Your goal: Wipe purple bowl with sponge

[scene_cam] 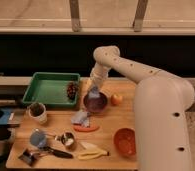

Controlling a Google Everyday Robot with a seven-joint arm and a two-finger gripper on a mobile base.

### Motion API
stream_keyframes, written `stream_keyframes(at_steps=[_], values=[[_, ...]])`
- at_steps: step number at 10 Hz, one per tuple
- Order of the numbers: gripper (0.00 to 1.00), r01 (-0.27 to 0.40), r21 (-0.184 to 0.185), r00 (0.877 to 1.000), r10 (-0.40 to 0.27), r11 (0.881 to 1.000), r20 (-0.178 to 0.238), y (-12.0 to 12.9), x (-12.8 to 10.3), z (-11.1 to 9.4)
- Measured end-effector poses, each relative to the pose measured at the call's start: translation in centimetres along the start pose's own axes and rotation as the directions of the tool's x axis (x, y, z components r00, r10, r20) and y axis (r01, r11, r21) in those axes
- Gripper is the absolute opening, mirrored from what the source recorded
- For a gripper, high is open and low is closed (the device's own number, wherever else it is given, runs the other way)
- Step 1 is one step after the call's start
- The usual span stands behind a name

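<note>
The purple bowl (95, 103) sits on the wooden table (51, 125), just right of the green tray. My gripper (94, 91) points down at the bowl's far rim, at the end of the white arm that reaches in from the right. It is shut on the light-blue sponge (94, 94), which hangs at the bowl's opening. Whether the sponge touches the bowl's inside I cannot tell.
A green tray (50, 89) with a bunch of dark red grapes lies at the back left. An orange fruit (116, 99) is right of the bowl. In front lie a grey-blue cloth (81, 118), carrot (85, 128), orange bowl (125, 141), banana (93, 150), cups and utensils.
</note>
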Motion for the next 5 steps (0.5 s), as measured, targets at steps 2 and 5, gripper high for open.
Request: stream_keyframes(at_steps=[2,5], values=[[0.0,-0.023,0.023,1.0,0.023,0.999,-0.01,0.9,3.1,-0.1],[0.0,-0.07,0.055,0.998,0.069,0.996,0.012,0.3,4.9,-1.0]])
